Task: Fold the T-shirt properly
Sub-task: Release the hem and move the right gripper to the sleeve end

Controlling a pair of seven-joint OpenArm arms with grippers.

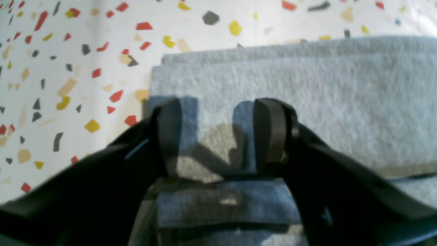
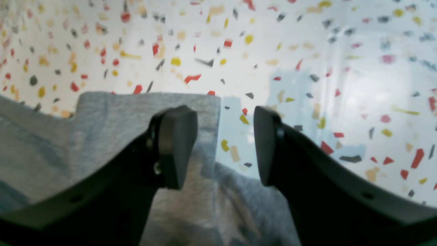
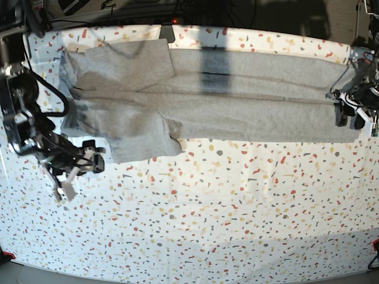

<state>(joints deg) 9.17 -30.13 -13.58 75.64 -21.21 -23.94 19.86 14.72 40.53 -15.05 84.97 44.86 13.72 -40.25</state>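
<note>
The grey T-shirt (image 3: pixel 237 100) lies flat as a long band across the far part of the table, plain side up, with a sleeve spread at its left end. My left gripper (image 3: pixel 344 113) hovers at the shirt's right end. In the left wrist view it (image 1: pixel 218 136) is open over layered fabric (image 1: pixel 307 102), gripping nothing. My right gripper (image 3: pixel 95 161) sits just off the sleeve's lower left corner. In the right wrist view it (image 2: pixel 222 147) is open, one fingertip (image 2: pixel 177 147) over the cloth edge (image 2: pixel 112 130), the other over bare table.
The speckled white table (image 3: pixel 207 213) stretches toward the near side. A dark shadow band (image 3: pixel 214 71) crosses the shirt's middle. Black cables and equipment (image 3: pixel 195 9) lie behind the far edge.
</note>
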